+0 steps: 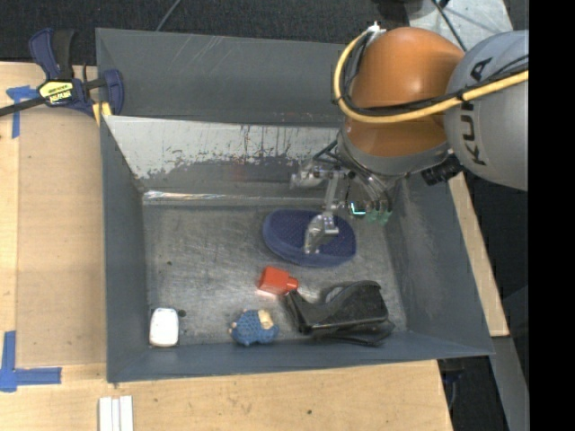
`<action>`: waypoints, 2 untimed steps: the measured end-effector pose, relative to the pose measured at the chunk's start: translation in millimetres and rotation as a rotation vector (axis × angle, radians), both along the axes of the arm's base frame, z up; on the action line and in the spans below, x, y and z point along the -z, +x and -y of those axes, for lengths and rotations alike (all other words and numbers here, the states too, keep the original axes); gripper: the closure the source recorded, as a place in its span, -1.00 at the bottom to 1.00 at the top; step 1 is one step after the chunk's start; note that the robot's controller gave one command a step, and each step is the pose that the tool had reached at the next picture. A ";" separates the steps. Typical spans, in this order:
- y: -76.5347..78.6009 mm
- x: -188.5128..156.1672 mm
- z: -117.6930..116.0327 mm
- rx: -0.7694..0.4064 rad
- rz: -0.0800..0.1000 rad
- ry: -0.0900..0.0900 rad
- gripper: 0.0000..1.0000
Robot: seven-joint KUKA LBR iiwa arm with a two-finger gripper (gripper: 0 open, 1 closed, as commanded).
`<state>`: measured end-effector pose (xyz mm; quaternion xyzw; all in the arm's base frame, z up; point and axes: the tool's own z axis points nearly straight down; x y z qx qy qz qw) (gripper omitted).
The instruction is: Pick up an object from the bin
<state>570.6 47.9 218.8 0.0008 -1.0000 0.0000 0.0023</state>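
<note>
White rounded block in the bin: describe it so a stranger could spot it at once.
In the grey metal bin, look to the floor's lower left corner. The small white rounded block lies there alone, left of a blue and yellow toy. It is the only white thing in the bin.

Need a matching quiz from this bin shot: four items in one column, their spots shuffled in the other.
Things:
1 white block
2 black pouch
3 blue dish
4 red block

Places:
A beneath the gripper
B lower right of the bin floor
C lower left corner of the bin floor
D between dish and pouch

Pairs: 1-C, 2-B, 3-A, 4-D
</note>
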 end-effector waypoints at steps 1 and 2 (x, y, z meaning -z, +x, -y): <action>41.1 135.2 13.4 0.024 0.002 0.001 -1.00; 42.4 130.2 13.4 0.024 0.008 0.001 1.00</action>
